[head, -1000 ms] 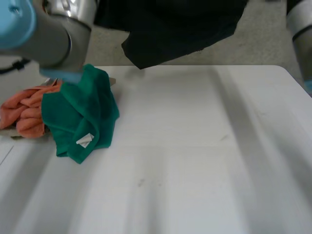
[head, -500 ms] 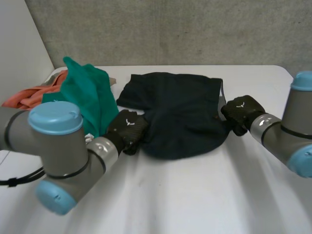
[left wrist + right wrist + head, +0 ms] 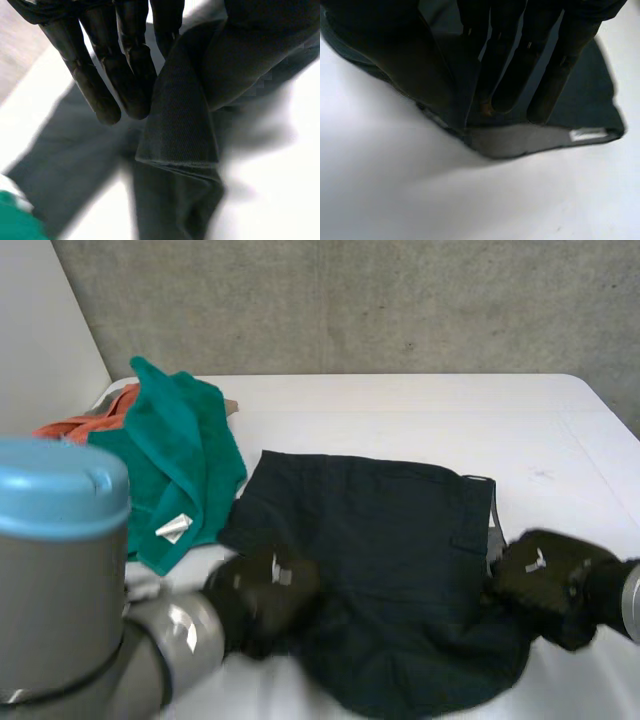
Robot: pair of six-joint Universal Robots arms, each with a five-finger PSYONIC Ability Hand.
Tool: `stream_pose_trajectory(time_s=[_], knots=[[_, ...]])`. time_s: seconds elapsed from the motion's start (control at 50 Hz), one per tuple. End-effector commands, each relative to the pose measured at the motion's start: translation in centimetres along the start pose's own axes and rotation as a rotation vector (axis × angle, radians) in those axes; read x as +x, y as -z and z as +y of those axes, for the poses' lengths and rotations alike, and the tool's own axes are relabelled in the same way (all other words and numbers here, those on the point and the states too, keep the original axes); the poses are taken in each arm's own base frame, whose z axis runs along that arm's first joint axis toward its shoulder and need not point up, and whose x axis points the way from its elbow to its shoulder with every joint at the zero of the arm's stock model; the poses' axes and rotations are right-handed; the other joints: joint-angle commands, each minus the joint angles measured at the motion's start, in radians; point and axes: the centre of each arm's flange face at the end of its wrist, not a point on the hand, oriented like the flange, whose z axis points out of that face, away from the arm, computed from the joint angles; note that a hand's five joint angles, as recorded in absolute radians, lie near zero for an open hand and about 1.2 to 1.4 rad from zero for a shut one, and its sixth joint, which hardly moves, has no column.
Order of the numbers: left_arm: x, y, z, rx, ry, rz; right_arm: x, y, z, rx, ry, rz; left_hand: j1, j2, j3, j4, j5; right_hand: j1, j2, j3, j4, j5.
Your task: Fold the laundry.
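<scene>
Two pinches on limp dark twill shorts (image 3: 380,530): left hand (image 3: 265,595), right hand (image 3: 545,580).

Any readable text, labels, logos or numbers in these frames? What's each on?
No legible text anywhere.
On the green towel, a white tag: too small to read.
On the dark shorts, a white label: blurred.
On the left hand and right hand, a white emblem each: no letters.

Bare lab or test room, rough grey concrete wall (image 3: 350,300), plain white table (image 3: 400,400), grey robot arm (image 3: 60,580).
</scene>
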Motion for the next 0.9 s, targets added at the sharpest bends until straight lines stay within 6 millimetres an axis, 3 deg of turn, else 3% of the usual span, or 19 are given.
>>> stream_pose_trajectory(time_s=[0.02, 0.04, 0.1, 0.18, 0.32, 0.42, 0.44, 0.46, 0.5, 0.52, 0.62, 0.7, 0.82, 0.9], knots=[[-6.7, -8.0, -1.8, 0.267, -0.036, -0.276, 4.9, -5.7, 0.1, 0.139, -0.245, 0.145, 0.269, 0.2, 0.2, 0.196, 0.217, 0.269, 0.22, 0.209, 0.2, 0.234], [-7.8, -9.9, -1.7, 0.292, -0.042, -0.309, 6.2, -6.9, 0.4, 0.152, -0.281, 0.202, 0.269, 0.2, 0.2, 0.196, 0.217, 0.269, 0.22, 0.209, 0.2, 0.234], [-9.0, -12.6, -1.2, 0.305, -0.057, -0.339, 8.7, -8.7, 1.0, 0.148, -0.297, 0.336, 0.269, 0.2, 0.2, 0.196, 0.217, 0.269, 0.22, 0.209, 0.2, 0.234], [-11.5, -16.5, -0.5, 0.317, -0.087, -0.389, 10.5, -11.9, 1.0, 0.133, -0.272, 0.457, 0.269, 0.2, 0.2, 0.196, 0.217, 0.269, 0.22, 0.209, 0.2, 0.234], [-13.2, -21.9, 1.2, 0.355, -0.123, -0.447, 12.3, -17.2, -0.1, 0.192, -0.217, 0.597, 0.269, 0.2, 0.2, 0.196, 0.217, 0.269, 0.22, 0.209, 0.2, 0.234], [-14.1, -23.7, 1.2, 0.412, -0.139, -0.497, 12.3, -20.4, -0.1, 0.245, -0.188, 0.617, 0.269, 0.2, 0.2, 0.196, 0.217, 0.269, 0.22, 0.209, 0.2, 0.234], [-14.2, -23.8, 1.2, 0.421, -0.142, -0.502, 12.1, -20.8, -0.2, 0.253, -0.182, 0.616, 0.269, 0.2, 0.2, 0.196, 0.217, 0.067, 0.018, 0.006, -0.003, 0.032], [-14.4, -23.9, 1.0, 0.44, -0.147, -0.516, 11.9, -21.7, -0.4, 0.275, -0.171, 0.619, 0.269, 0.2, 0.2, 0.196, 0.217, -0.331, -0.379, -0.391, -0.4, -0.366], [-14.6, -23.9, 0.8, 0.457, -0.151, -0.535, 12.5, -22.5, -0.6, 0.305, -0.163, 0.667, -0.265, -0.333, -0.333, -0.337, -0.316, -0.761, -0.809, -0.821, -0.83, -0.796], [-14.8, -23.9, 0.5, 0.474, -0.152, -0.558, 12.7, -22.6, -0.7, 0.316, -0.161, 0.683, -0.953, -1.021, -1.021, -1.025, -1.004, -0.883, -0.931, -0.943, -0.952, -0.918], [-14.6, -23.3, -0.6, 0.501, -0.15, -0.606, 14.7, -21.0, -2.2, 0.366, -0.172, 0.799, -0.953, -1.021, -1.021, -1.025, -1.004, -0.953, -1.001, -1.013, -1.022, -0.988], [-14.7, -21.1, -2.3, 0.514, -0.145, -0.634, 15.9, -17.8, -3.6, 0.407, -0.214, 0.836, -0.953, -1.021, -1.021, -1.025, -1.004, -0.953, -1.001, -1.013, -1.022, -0.988], [-14.0, -16.3, -3.9, 0.497, -0.13, -0.624, 14.5, -12.4, -4.3, 0.352, -0.259, 0.702, -0.953, -1.021, -1.021, -1.025, -1.004, -0.953, -1.001, -1.013, -1.022, -0.988], [-12.8, -13.4, -4.3, 0.487, -0.118, -0.601, 13.1, -10.5, -2.1, 0.241, -0.341, 0.574, -0.953, -1.021, -1.021, -1.025, -1.004, -0.953, -1.001, -1.013, -1.022, -0.988]])
